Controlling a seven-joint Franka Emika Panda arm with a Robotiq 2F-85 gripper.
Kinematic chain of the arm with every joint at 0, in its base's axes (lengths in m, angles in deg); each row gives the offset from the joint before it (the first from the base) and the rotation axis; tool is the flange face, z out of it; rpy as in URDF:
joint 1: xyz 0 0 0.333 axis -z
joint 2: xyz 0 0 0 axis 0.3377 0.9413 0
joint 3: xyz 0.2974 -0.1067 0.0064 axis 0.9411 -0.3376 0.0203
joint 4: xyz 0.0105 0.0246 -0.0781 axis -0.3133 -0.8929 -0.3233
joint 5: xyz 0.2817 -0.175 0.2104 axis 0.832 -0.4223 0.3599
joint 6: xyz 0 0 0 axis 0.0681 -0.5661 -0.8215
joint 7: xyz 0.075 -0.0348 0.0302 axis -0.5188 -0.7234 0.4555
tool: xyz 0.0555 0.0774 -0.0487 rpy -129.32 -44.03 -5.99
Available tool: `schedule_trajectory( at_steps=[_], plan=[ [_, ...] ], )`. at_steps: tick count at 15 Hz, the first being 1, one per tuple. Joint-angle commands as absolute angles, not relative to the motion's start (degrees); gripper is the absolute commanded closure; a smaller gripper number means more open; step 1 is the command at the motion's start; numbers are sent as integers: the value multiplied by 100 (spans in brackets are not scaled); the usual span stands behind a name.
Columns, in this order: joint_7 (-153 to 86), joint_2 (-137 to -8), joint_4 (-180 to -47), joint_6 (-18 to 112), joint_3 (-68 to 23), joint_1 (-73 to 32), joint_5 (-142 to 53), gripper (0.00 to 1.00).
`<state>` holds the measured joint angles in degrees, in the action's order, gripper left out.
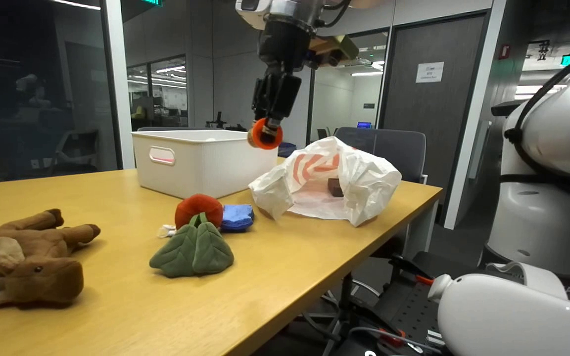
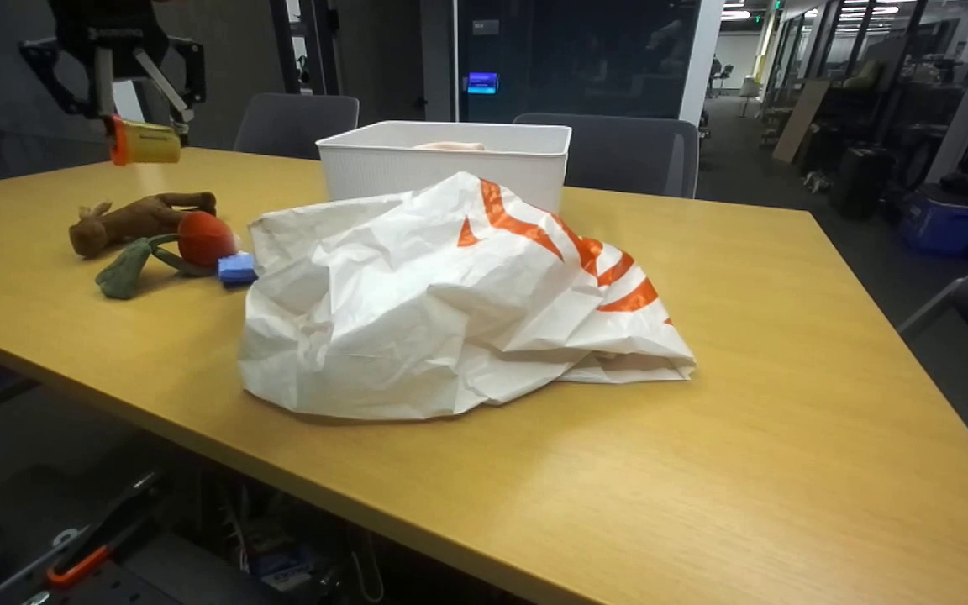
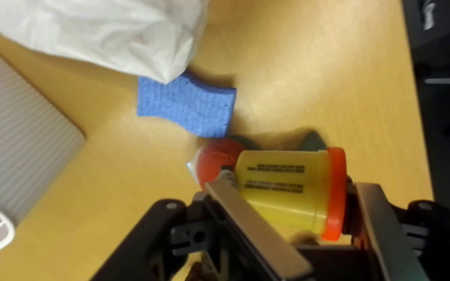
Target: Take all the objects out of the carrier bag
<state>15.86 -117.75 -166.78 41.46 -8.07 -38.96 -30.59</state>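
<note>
From left to right on one light wooden table (image 1: 275, 277): first, one soft brown plush animal with pale tan fur (image 1: 27, 269), lying down. Next, one round red plush ball (image 1: 199, 208) with two green cloth leaves (image 1: 211, 249), and close by, one tiny white thing (image 1: 167, 230), too small to name. Then one wavy blue sponge (image 1: 238, 217), near the red ball. Farther back, one big white plastic bin with ribbed sides (image 1: 225, 165), with something pinkish (image 2: 449, 146) inside, too hidden to name. High above the table, one black robot gripper (image 2: 145, 130) with two fingers (image 3: 260, 234), squeezed tight on one small yellow plastic pot with an orange lid (image 3: 279, 187): one finger at the bottom end, one at the lid. After that, one white crinkly carrier bag with orange-red marks (image 1: 371, 188), lying on the table with a wide mouth. In the wrist view, one bag corner over the edge of the sponge; touching or not, hard to tell. Inside the bag, one dark brown block (image 1: 335, 187). Behind the table, in an exterior view, two dark grey chairs (image 2: 639, 155). At the far right, one big white robot arm (image 1: 537, 222).
</note>
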Motion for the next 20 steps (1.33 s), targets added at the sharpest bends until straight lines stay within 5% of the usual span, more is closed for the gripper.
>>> schedule_trajectory(
  at_steps=[1, 4, 5, 6, 9, 20],
  plan=[
    [1258, -10862, -16546, 5752, -558, -3836, -3856, 68],
    [1035, -10160, -16550, 6627, -702, -3750, -4376, 68],
    [1036, -10015, -16535, 6761, -785, -3738, -4427, 56],
    [1100, -9866, -16518, 6892, -865, -3725, -4420, 18],
    [1423, -9650, -16519, 7164, -1092, -3715, -4132, 4],
    [700, -10636, -16663, 4940, -1606, -3273, -3248, 0]
  ],
)
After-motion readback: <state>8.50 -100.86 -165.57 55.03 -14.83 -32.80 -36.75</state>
